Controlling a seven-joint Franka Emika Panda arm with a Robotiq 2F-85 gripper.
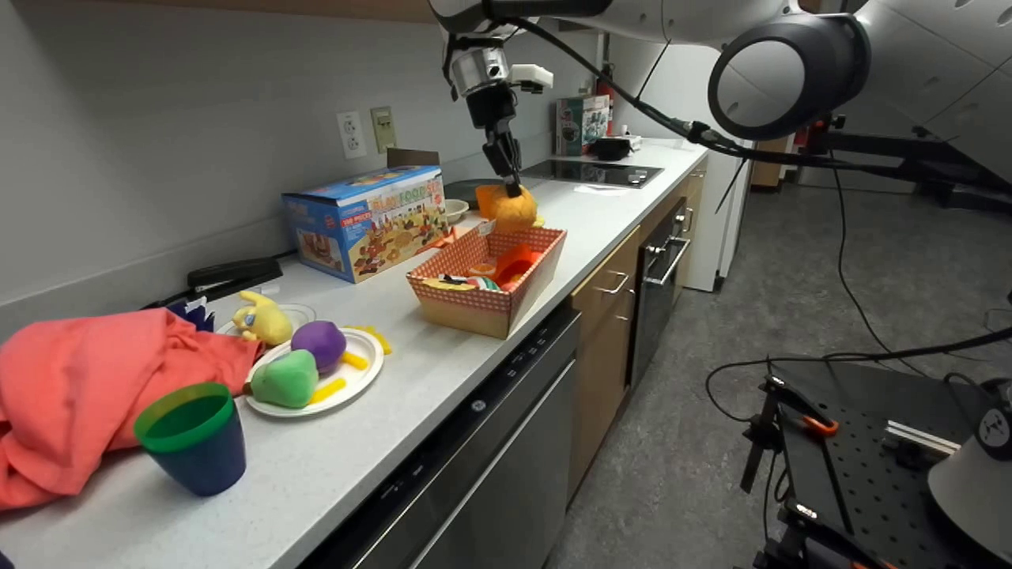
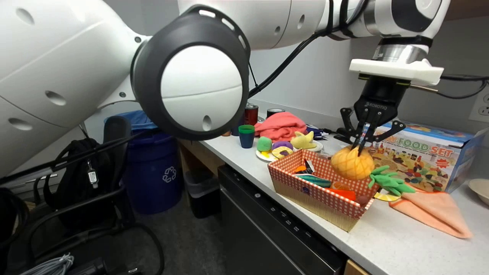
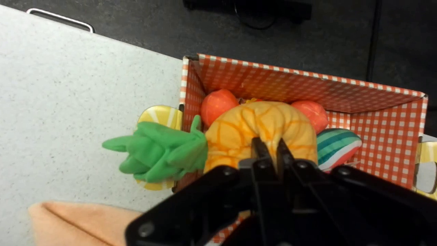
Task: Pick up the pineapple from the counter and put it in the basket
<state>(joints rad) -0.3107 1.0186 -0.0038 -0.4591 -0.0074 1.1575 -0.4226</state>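
You hold the pineapple [image 2: 348,166] over the basket [image 2: 314,201], the tool [image 3: 268,141] pinched narrowly into its upper side; its green leaves [image 3: 160,152] jut past the basket's short end, above the worktop [image 3: 68,95].

Black angular pincer [image 2: 357,150], pale ROBOTIQ lettering [image 2: 376,105]; above it, oblong white block [image 2: 395,70], silver metal collar [image 2: 403,53]; beyond, rounded white arm [image 2: 263,23], black cable [image 2: 287,62]
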